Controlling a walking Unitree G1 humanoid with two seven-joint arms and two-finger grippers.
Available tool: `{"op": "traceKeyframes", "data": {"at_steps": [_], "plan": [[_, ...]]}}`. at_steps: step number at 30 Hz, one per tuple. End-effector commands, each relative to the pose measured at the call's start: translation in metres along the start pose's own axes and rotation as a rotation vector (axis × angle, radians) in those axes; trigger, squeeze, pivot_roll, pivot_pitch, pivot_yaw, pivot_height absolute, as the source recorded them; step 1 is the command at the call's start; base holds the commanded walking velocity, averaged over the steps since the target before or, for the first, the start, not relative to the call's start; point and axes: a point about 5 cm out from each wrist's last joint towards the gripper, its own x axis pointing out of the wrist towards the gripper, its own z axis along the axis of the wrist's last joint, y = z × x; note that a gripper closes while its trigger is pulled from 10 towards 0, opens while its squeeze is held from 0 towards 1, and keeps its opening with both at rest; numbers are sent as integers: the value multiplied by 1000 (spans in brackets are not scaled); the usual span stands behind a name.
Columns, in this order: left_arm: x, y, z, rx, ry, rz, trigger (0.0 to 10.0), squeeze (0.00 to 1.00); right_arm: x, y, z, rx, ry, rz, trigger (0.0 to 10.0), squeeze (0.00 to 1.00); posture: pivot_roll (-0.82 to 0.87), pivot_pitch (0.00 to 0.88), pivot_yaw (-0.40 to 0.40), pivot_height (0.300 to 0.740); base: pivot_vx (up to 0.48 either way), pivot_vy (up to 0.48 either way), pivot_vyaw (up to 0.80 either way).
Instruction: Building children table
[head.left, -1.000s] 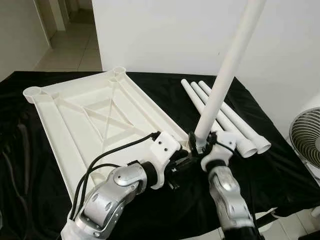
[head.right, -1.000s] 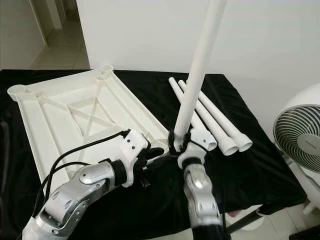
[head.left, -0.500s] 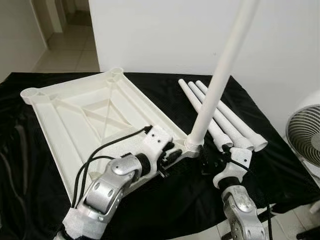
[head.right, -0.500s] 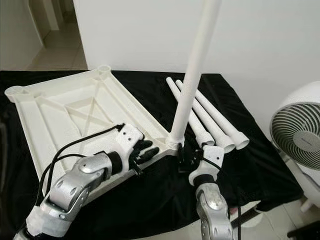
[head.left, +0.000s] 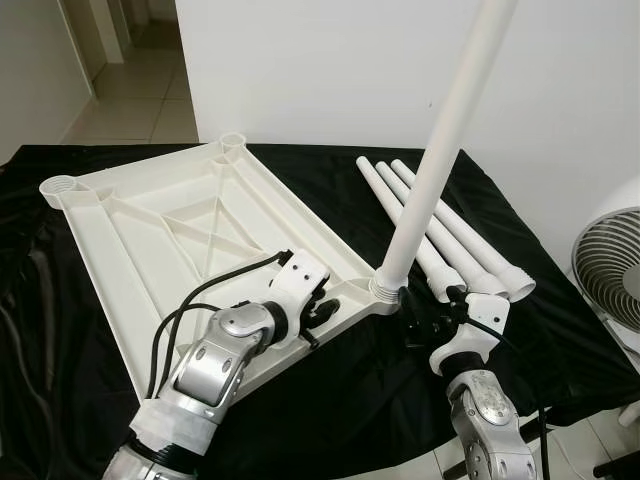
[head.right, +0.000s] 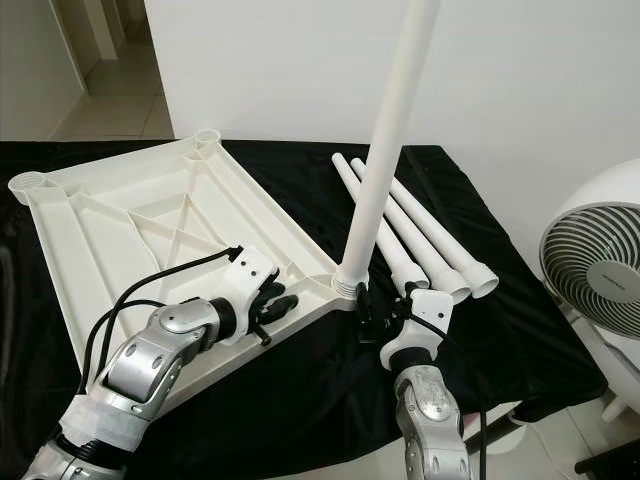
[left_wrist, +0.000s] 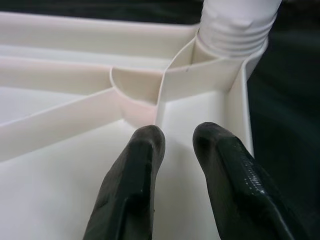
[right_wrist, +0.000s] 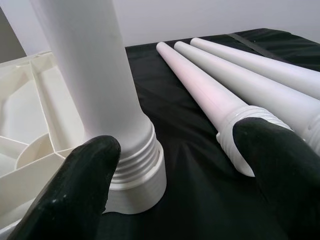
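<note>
The white tabletop (head.left: 150, 230) lies upside down on a black cloth. One white leg (head.left: 440, 150) stands upright in its near right corner socket (head.left: 385, 293). Three loose legs (head.left: 450, 235) lie side by side to the right. My left gripper (head.left: 318, 310) rests over the tabletop's underside just left of that corner. Its fingers (left_wrist: 145, 150) are slightly apart with nothing between them. My right gripper (head.left: 425, 322) is just in front of the leg's threaded base (right_wrist: 135, 165). It is open wide and its fingertips (right_wrist: 95, 155) are clear of the leg.
A white fan (head.right: 595, 270) stands off the table's right side. The cloth-covered table's front edge (head.left: 400, 440) runs close below both arms. A white wall (head.left: 330, 70) is behind, with a doorway to tiled floor (head.left: 140, 110) at the back left.
My right gripper has let go of the upright leg and drawn back a little. My left gripper has moved from beside the leg's base onto the tabletop's underside.
</note>
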Motion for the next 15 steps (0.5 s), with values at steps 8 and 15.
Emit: {"op": "traceKeyframes", "data": {"at_steps": [8, 15], "plan": [[0, 23, -9, 0, 67, 314, 10000, 67, 1, 1, 1, 11, -2, -2, 10000, 0, -23, 52, -16, 740, 0, 0, 0], [-1, 24, -8, 15, 68, 317, 10000, 584, 2, 1, 1, 8, -3, 3, 10000, 0, -26, 37, -15, 740, 0, 0, 0]]}}
